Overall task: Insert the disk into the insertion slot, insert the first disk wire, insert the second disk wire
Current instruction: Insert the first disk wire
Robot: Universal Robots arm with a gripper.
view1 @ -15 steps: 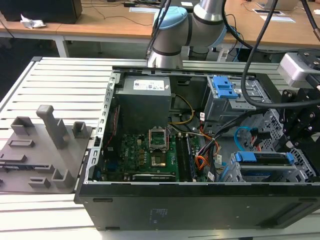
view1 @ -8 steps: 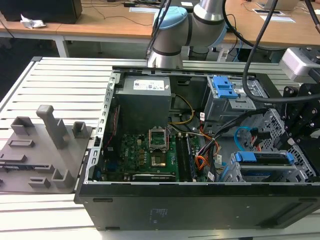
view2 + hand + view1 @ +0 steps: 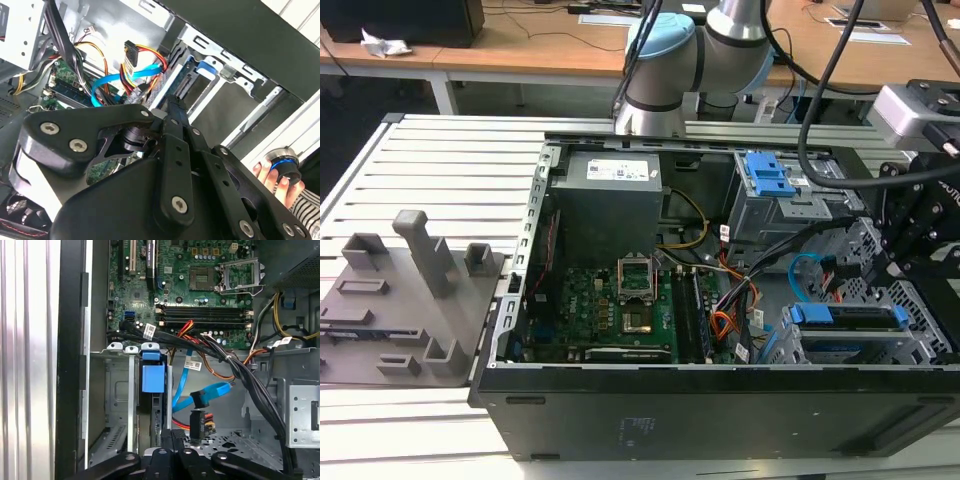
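Observation:
The disk (image 3: 848,318) in its blue carrier sits inside the insertion slot (image 3: 920,345), a silver perforated cage at the exterior view's right. The first wrist view shows the carrier's blue tab (image 3: 152,376) and the cage wall (image 3: 117,400). The first disk wire (image 3: 201,423), red and orange with a dark plug, hangs loose beside the disk. The second disk wire (image 3: 202,392), a light-blue loop, lies just above it. My gripper (image 3: 173,106) hovers over the disk's edge (image 3: 167,82), fingers pressed together with nothing visible between them. Both plugs (image 3: 131,54) are apart from the disk.
A thick black cable bundle (image 3: 235,367) crosses the case near the wires. The motherboard (image 3: 610,310) and power supply (image 3: 610,200) fill the exterior view's left half of the case. A grey bay with blue latch (image 3: 770,180) stands behind. A person's hand (image 3: 272,176) holds a blue-ringed knob outside the case.

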